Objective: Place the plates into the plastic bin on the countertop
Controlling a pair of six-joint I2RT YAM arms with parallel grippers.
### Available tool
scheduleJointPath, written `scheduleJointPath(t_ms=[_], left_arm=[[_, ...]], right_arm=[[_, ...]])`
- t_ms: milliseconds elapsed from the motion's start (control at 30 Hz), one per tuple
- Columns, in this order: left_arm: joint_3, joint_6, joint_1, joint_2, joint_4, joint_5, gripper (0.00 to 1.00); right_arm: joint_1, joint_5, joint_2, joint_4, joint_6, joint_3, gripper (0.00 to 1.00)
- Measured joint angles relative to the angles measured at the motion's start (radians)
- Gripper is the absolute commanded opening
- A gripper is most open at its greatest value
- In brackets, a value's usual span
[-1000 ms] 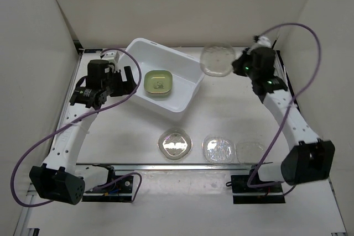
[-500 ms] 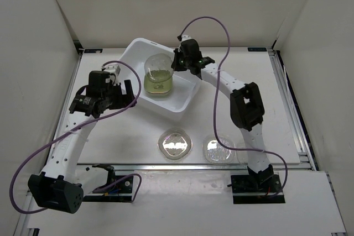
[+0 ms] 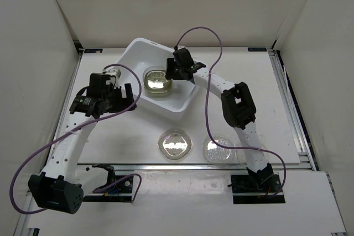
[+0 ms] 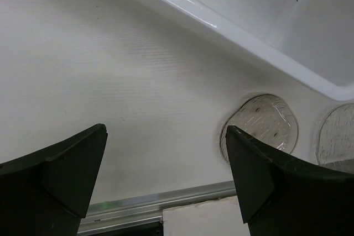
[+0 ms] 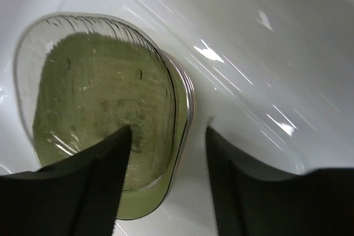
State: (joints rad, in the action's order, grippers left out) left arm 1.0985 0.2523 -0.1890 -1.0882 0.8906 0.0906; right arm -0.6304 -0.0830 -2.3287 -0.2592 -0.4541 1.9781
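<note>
Well, right gripper [image 5: 167,131] gapes astride ribbed clear plate [image 5: 99,81] atop squarish green plate [image 5: 145,203]; left gripper [image 4: 166,132] gapes too.

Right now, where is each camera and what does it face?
Top: above and behind, looking down on bin, left arm, right arm.
Left wrist: looks down past the open left gripper at countertop, bin edge, two clear plates.
Right wrist: inside bin, right gripper over clear plate on green plate.
Shared: top and left wrist show those plates.
</note>
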Motion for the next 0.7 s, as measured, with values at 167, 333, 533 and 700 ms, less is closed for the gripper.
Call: scheduleJointPath(t_ms=[167,333,533,700], left_arm=[[-0.016,0.001,0.0,0.006,0.007,0.015,0.99],[-0.066,0.019,-0.002,0.014,0.002,0.049,0.99],[-0.184,0.066,-0.039,0.018,-0.041,0.1,0.99],[-0.269,0.122,-0.146,0.006,-0.131,0.137,0.87]], right_arm=[[0.003,0.003,0.02,-0.02,-0.007,-0.04,0.82],[0.002,0.0,0.133,-0.026,0.013,-0.101,0.88],[0.002,-0.015,0.415,0.0,0.039,-0.241,0.9],[0.003,-0.067,0.646,0.031,0.043,-0.385,0.9]])
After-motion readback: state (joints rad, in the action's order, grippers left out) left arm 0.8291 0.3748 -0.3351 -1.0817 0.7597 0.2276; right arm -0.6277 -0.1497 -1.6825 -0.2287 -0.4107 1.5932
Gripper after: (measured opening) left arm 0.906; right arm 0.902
